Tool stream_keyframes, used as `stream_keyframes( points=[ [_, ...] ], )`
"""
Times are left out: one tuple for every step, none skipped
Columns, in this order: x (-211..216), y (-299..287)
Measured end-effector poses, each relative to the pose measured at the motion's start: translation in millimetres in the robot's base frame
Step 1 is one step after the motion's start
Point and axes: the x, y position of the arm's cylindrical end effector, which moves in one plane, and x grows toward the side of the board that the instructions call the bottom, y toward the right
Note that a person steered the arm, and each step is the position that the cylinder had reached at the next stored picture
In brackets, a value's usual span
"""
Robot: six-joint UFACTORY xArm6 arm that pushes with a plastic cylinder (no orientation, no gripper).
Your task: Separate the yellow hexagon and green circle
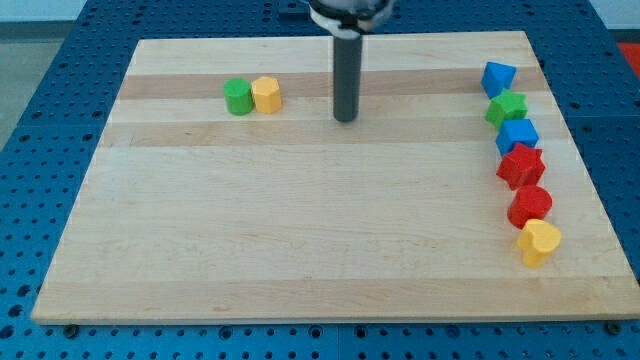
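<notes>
Yellow hexagon (266,95) and green circle (238,97) sit side by side near the view's top left of the board (300,250), touching or almost touching, with the green one on the view's left. My tip (346,119) is the bare end of a straight dark rod. It has nothing to open or close and it holds nothing. It is moving low over the wood, off to the view's right of the yellow hexagon, with a clear strip of board between them. It touches no block. I think it is passing there because it has not started the push yet. From this side, a straight push to the left would shove both blocks along together, so the tip likely needs to come at the seam between them from above or below. The pair makes a short line running left to right across the view, and that is its long way. Each block alone is short and stubby, with a flat top facing up, so neither one points anywhere clear. Far off, along the view's right edge, more blocks run down in a bent row: a blue block (498,77), a green star (507,108), a second blue block (518,134), a red star (521,165), a red block (530,205), and a yellow block (539,241) at the bottom. They are well apart from the task's pair and should not get in the way.
</notes>
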Motion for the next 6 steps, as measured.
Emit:
stream_keyframes(
  points=[
    [-46,-22],
    [-84,-51],
    [-107,-99],
    [-114,-161],
    [-94,-213],
    [-24,-242]
  ],
)
